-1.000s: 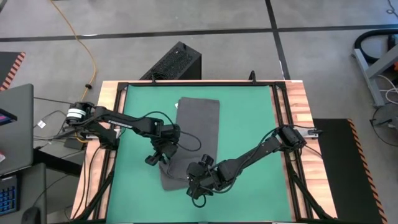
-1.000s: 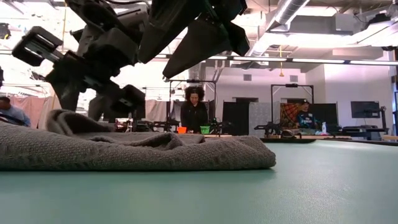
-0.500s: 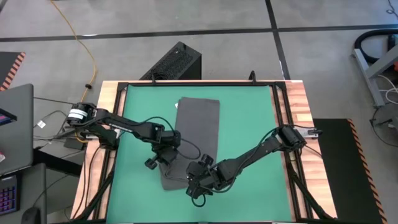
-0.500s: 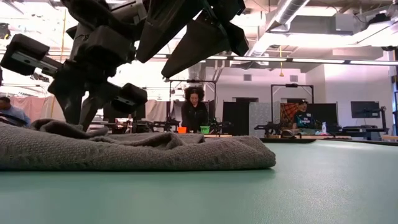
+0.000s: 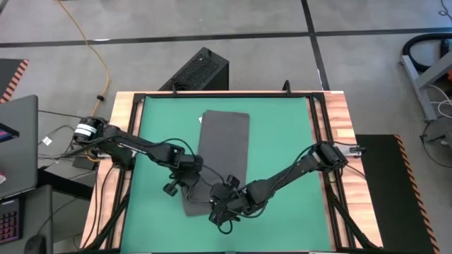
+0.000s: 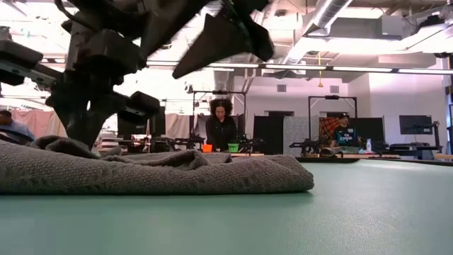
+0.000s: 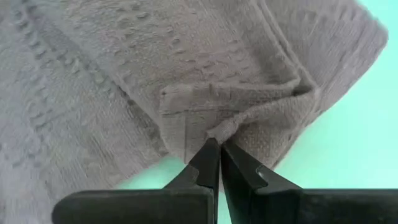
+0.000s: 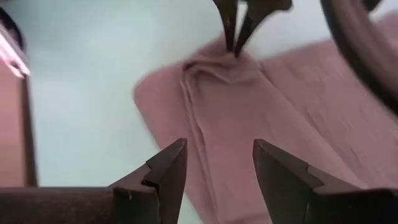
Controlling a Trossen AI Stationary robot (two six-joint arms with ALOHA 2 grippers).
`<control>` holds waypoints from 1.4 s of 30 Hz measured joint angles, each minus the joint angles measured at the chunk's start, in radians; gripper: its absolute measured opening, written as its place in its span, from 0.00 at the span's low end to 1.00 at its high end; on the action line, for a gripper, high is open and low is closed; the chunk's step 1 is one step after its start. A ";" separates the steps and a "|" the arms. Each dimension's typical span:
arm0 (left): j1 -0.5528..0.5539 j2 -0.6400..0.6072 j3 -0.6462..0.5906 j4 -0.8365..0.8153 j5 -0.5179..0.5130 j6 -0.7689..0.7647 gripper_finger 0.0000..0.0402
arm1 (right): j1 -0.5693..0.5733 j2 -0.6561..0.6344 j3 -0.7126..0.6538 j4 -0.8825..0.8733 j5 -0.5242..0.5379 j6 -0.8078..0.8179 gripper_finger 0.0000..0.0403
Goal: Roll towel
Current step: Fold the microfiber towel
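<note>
**One towel, two end effectors at its near end**

One towel [image 5: 222,152], charcoal grey, spread lengthwise on the green mat [image 5: 282,134] of the tabletop [image 5: 339,113], far end flat, near end rumpled and folded over. Seen from table height as a low heap [image 6: 163,173] with a raised ridge on the side under the arms.

Two dark arms, both reaching to the near end of the cloth. Left arm stretched from the left edge of the tabletop, elbow low, wrist turned down; left end effector [image 5: 185,185] at the near left corner of the towel, fingers pressed together on a pinched fold of fabric [image 7: 214,146], tips meeting at a small raised crease beside a folded-back flap. Same pinch visible from the other wrist, as two thin fingers closed on the bunched corner [image 8: 236,28].

Right arm angled in from the right edge, forearm running diagonally across the mat, wrist bent over the near edge of the cloth. Right end effector [image 5: 220,212] held with fingers parted fairly wide [image 8: 214,168], nothing between them, hovering well above the towel with the fabric and the bare mat beneath.

Two people in the room beyond the tabletop: one standing at a bench [image 6: 221,124], one seated farther right [image 6: 345,131]. A third person's shoulder at the far left edge [image 6: 10,127]. One laptop [image 5: 18,141] beside the tabletop on the left.

No legible writing or brand marks.
</note>
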 joint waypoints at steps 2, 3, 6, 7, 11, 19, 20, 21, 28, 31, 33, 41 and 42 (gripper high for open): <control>-0.022 -0.019 0.000 -0.007 -0.016 -0.058 0.00 | -0.015 0.001 0.000 0.039 -0.001 -0.010 0.52; -0.033 -0.031 0.000 -0.007 -0.024 -0.081 0.00 | -0.026 0.008 0.000 0.059 -0.010 -0.035 0.52; -0.071 -0.074 0.000 -0.009 -0.066 -0.110 0.00 | -0.043 0.016 -0.002 0.090 -0.061 -0.200 0.52; -0.081 -0.085 0.000 -0.009 -0.086 -0.114 0.00 | -0.047 0.025 -0.002 0.118 -0.077 -0.287 0.52; -0.106 -0.122 0.000 -0.009 -0.118 -0.133 0.00 | -0.055 0.034 0.000 0.174 -0.080 -0.624 0.52; -0.126 -0.133 0.000 -0.004 -0.155 -0.156 0.00 | -0.120 0.039 0.002 0.158 -0.139 -0.895 0.52; -0.127 -0.133 0.000 -0.003 -0.160 -0.156 0.00 | -0.129 0.043 0.002 0.170 -0.140 -0.914 0.52; -0.128 -0.133 0.000 -0.004 -0.167 -0.156 0.00 | -0.137 0.045 0.002 0.171 -0.141 -0.928 0.52; -0.126 -0.131 0.000 0.011 -0.187 -0.140 0.00 | -0.155 0.075 0.003 0.181 -0.193 -1.046 0.52; -0.125 -0.131 0.000 0.019 -0.189 -0.139 0.00 | -0.156 0.099 0.004 0.207 -0.207 -1.067 0.52; -0.125 -0.131 0.000 0.026 -0.190 -0.139 0.00 | -0.156 0.122 0.003 0.229 -0.183 -1.076 0.52; -0.126 -0.131 0.000 0.029 -0.189 -0.169 0.00 | -0.158 0.130 0.003 0.257 -0.127 -1.113 0.52; -0.126 -0.131 0.000 0.024 -0.190 -0.173 0.00 | -0.159 0.130 0.003 0.253 -0.127 -1.119 0.52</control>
